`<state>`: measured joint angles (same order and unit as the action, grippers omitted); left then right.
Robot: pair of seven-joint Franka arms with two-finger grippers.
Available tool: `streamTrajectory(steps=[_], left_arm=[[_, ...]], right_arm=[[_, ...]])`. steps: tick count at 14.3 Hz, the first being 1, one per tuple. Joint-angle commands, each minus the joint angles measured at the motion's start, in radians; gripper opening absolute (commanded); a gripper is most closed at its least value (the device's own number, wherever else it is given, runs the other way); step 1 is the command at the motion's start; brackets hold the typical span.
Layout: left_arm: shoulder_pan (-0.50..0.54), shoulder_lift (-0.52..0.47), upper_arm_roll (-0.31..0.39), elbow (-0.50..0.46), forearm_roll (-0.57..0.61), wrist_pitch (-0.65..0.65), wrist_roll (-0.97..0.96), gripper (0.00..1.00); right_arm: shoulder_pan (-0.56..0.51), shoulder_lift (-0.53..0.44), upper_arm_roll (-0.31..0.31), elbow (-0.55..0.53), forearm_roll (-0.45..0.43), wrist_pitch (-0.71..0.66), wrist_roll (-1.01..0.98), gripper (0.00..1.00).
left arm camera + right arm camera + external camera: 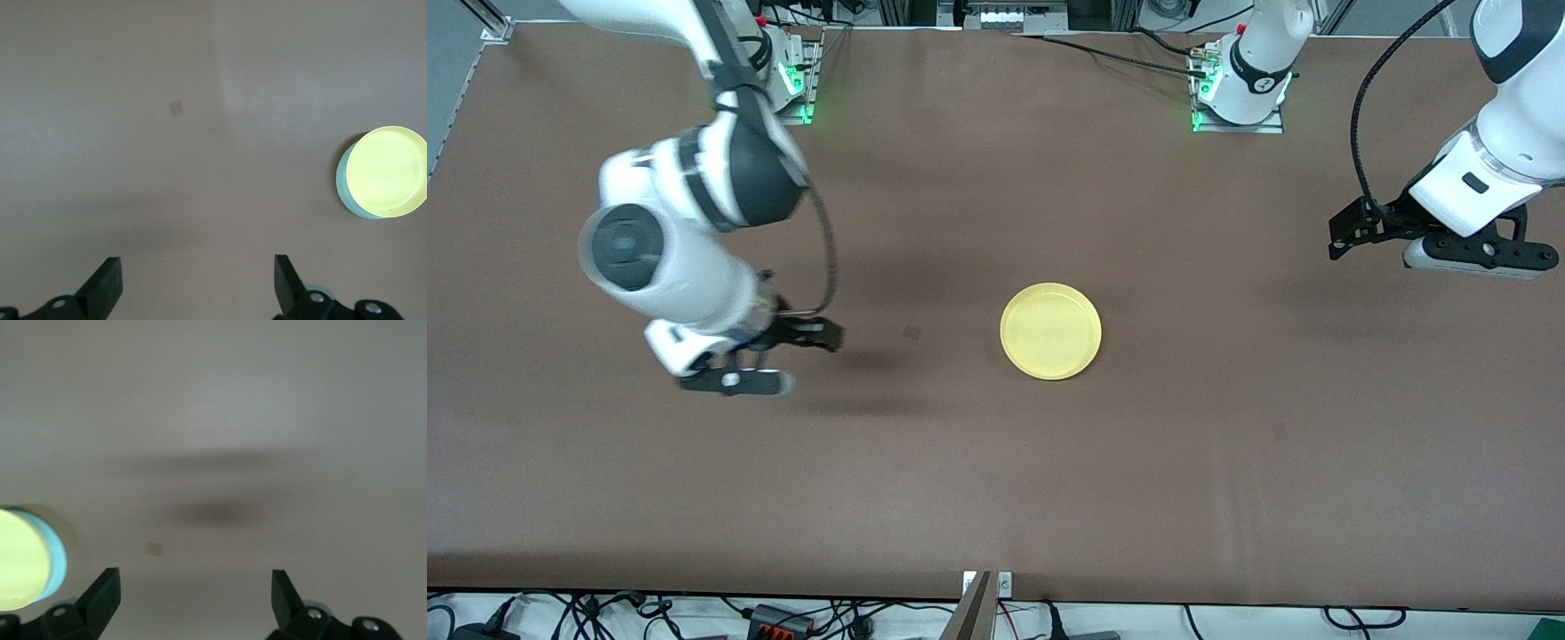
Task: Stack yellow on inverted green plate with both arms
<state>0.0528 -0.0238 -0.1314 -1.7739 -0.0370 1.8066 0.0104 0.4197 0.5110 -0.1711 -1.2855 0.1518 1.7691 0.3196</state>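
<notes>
The yellow plate (1050,331) is sitting mid-table on the green plate (348,195), whose pale mint edge is peeking out from beneath it in both wrist views; the stack appears to be already made, and what remains is likely only for both arms to clear away. The right gripper (778,356) is hanging over bare brown tabletop (978,480) toward the right arm's end, well apart from the plates, its black fingers (101,593) spread wide and holding nothing. The left gripper (1414,236) is hovering over the left arm's end of the table, fingers (107,283) likewise parted and empty. The yellow plate is showing a smooth, faintly glossy face with a low raised rim. Whether the green one is lying inverted cannot be told, so little of it is showing. A small pale square patch (176,107) is marking the matte cloth-like surface.
</notes>
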Motion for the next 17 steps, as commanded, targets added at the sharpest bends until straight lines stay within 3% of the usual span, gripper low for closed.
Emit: streamTrajectory(steps=[1, 8, 12, 17], left_arm=[[0.004, -0.019, -0.004, -0.012, 0.026, 0.005, 0.005, 1.0], [0.012, -0.016, -0.004, -0.012, 0.025, -0.001, 0.005, 1.0], [0.013, -0.016, -0.002, -0.012, 0.025, -0.001, 0.005, 1.0], [0.013, -0.016, -0.004, -0.01, 0.025, -0.001, 0.005, 1.0]], right_arm=[[-0.082, -0.038, 0.021, 0.005, -0.021, -0.037, -0.016, 1.0], [-0.263, -0.201, 0.062, -0.09, -0.119, -0.026, -0.194, 1.0], [-0.357, -0.272, 0.065, -0.13, -0.123, -0.043, -0.31, 1.0], [-0.374, -0.304, 0.064, -0.1, -0.161, -0.161, -0.315, 1.0]])
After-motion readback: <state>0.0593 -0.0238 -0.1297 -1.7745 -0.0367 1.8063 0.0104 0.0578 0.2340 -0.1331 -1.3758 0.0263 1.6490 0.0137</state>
